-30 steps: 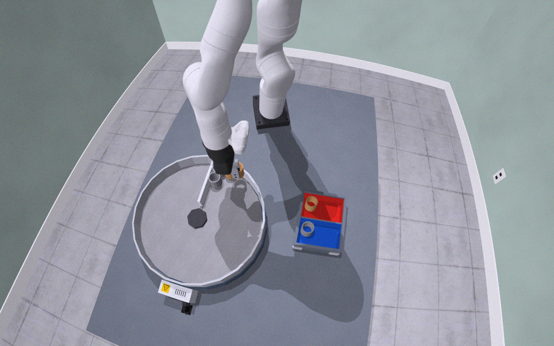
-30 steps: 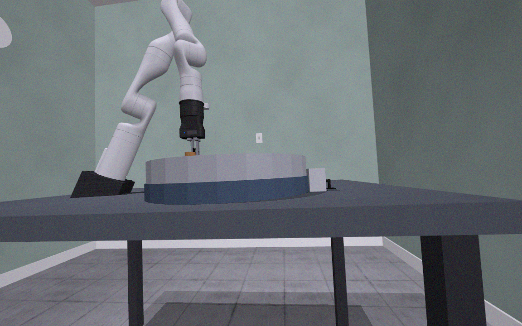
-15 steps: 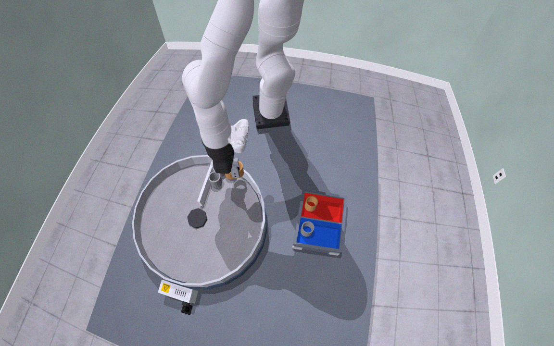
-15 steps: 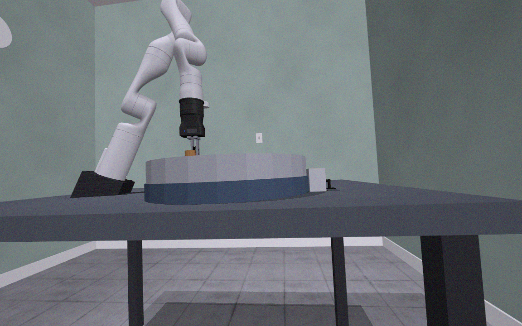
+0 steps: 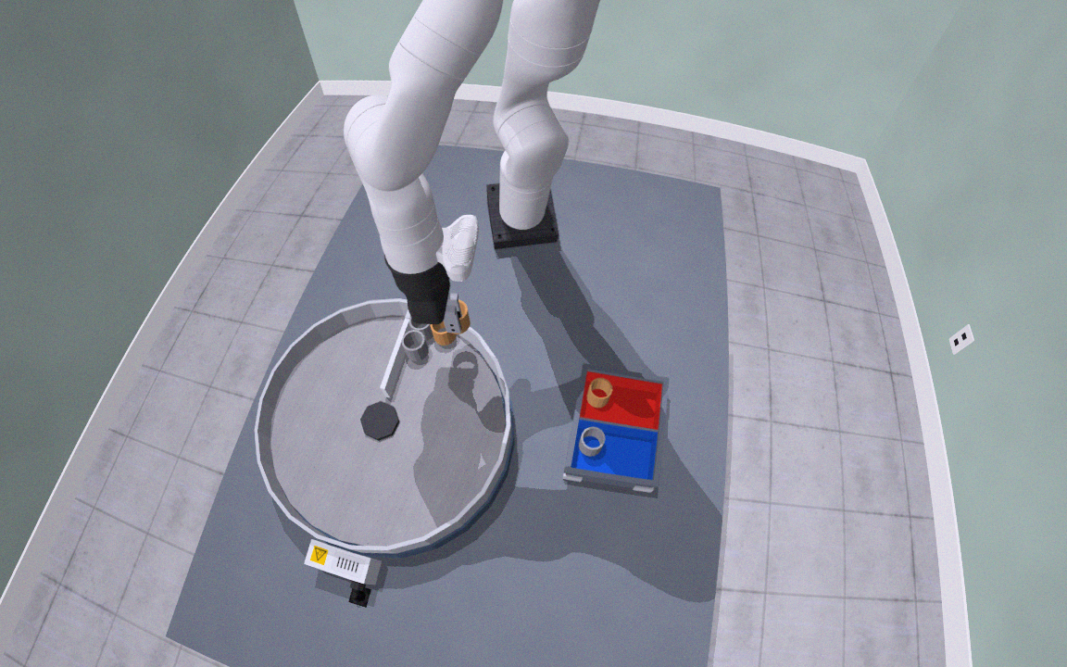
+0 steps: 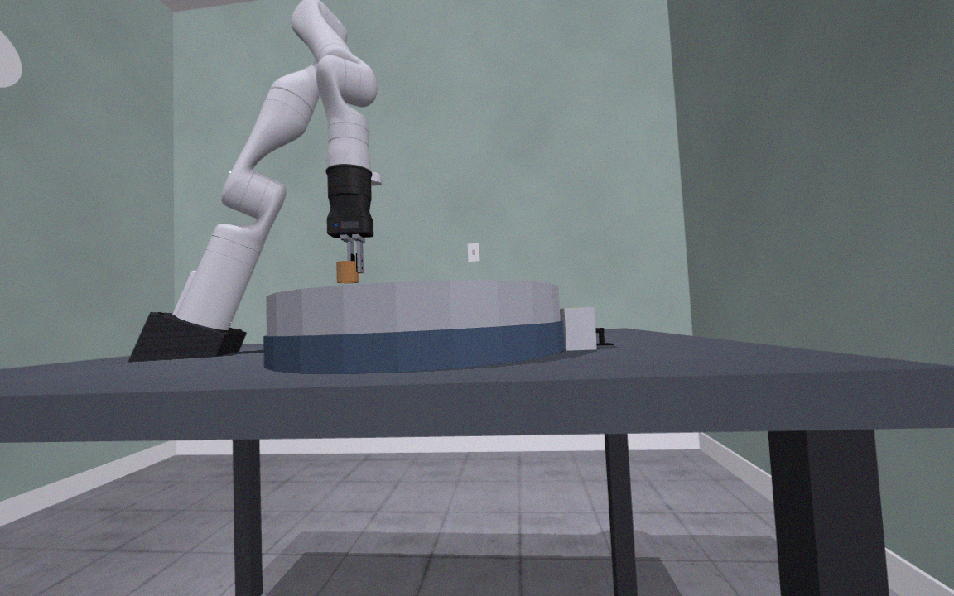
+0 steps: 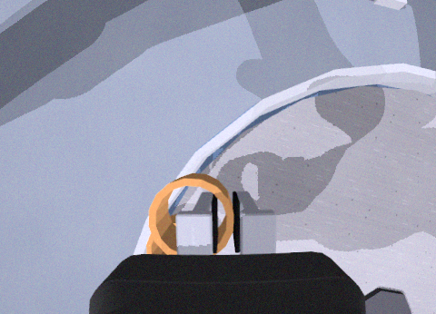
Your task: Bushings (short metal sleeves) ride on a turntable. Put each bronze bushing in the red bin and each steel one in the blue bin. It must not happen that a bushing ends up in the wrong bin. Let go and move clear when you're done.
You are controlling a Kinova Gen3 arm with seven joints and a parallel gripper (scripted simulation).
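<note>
My gripper [image 5: 451,321] is shut on the wall of a bronze bushing [image 5: 445,333] and holds it just above the far rim of the turntable [image 5: 383,427]. The bushing also shows in the side view [image 6: 347,271] and in the wrist view [image 7: 191,214], with one finger inside the ring. A steel bushing [image 5: 415,345] stands on the turntable beside the white divider bar [image 5: 395,358]. The red bin [image 5: 622,399] holds a bronze bushing [image 5: 602,388]. The blue bin [image 5: 615,450] holds a steel bushing [image 5: 586,446].
The two bins sit side by side in one tray to the right of the turntable. A dark hub [image 5: 379,421] marks the turntable's centre. A control box with a yellow warning label [image 5: 342,565] sits at the near rim. The arm's base [image 5: 523,223] stands behind.
</note>
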